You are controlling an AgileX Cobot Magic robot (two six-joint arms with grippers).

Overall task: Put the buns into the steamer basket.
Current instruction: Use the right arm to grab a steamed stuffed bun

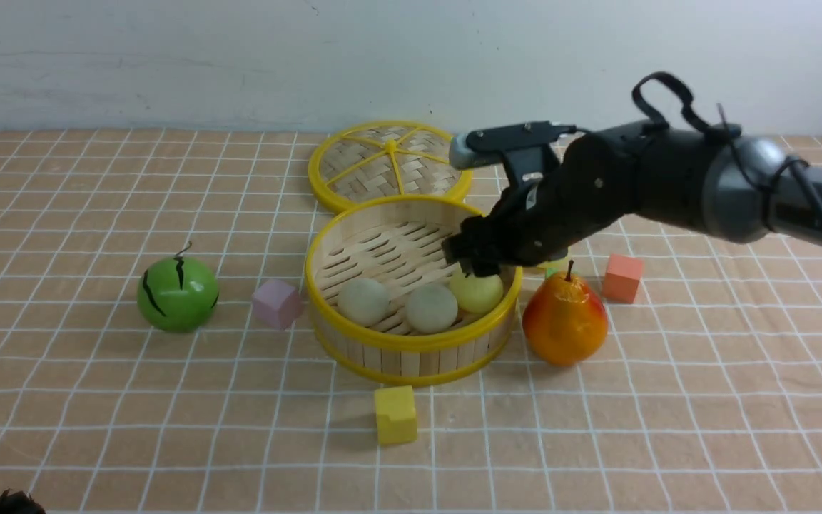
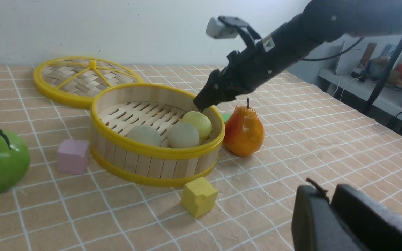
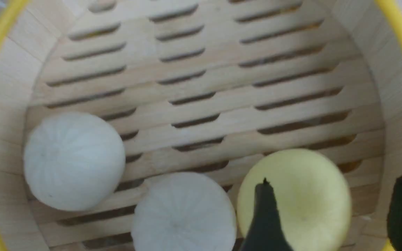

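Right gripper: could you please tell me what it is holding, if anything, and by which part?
Nothing is held. The right gripper stands open, its fingers just above the pale yellow bun, which rests on the floor of the steamer basket.

Three views on steamer basket [image 1: 397,360], right-wrist closest

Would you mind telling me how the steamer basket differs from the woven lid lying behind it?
The steamer basket has an upright wood-strip wall, while the lid is flat. The basket's floor is slotted wooden slats; the lid is woven, with yellow spokes meeting at its centre. The basket holds three buns; the lid holds none. Both are round, pale bamboo in colour, and yellow-rimmed.
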